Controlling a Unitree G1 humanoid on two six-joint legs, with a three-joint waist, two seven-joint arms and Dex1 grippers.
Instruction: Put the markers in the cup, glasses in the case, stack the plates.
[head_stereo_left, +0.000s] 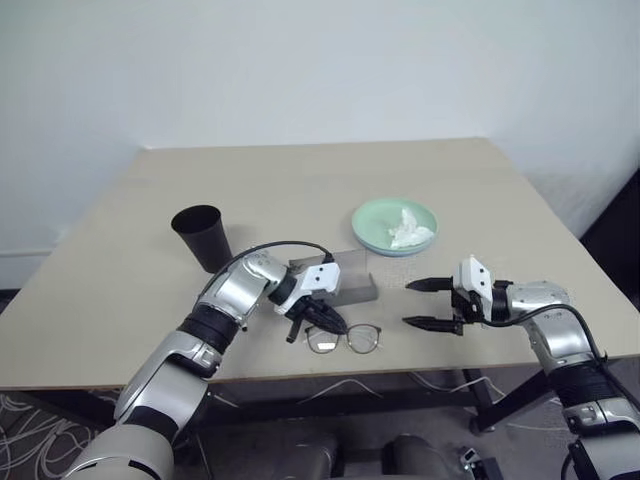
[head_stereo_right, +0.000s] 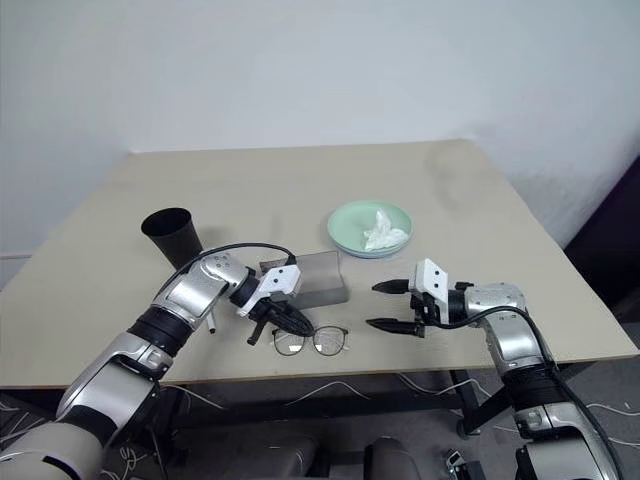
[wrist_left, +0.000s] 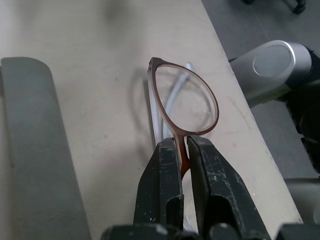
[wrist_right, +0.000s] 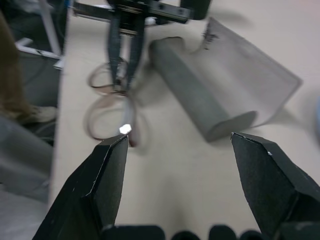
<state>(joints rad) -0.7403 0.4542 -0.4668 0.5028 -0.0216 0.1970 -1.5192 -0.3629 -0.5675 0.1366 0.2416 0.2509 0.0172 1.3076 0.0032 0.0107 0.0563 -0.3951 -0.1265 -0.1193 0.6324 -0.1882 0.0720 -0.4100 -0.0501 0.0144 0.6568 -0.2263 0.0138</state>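
head views: the glasses (head_stereo_left: 343, 339) lie close to the table (head_stereo_left: 300, 180)'s near edge, in front of the grey case (head_stereo_left: 345, 278). the black cup (head_stereo_left: 203, 237) stands to the left, the mint plate (head_stereo_left: 394, 226) with a tissue (head_stereo_left: 409, 230) to the right; the far half is bare.

left wrist view: the left gripper (wrist_left: 182, 160) is clamped on the glasses' frame at the bridge.

right wrist view: the right gripper (wrist_right: 177, 175) has its fingers wide apart, pointing toward the glasses and case. no writing can be read.

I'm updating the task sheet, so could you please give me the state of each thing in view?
glasses: on the table, gripped at the frame
left pincer: shut on the glasses
right pincer: open, holding nothing
case: open
cup: upright
green plate: holds crumpled tissue
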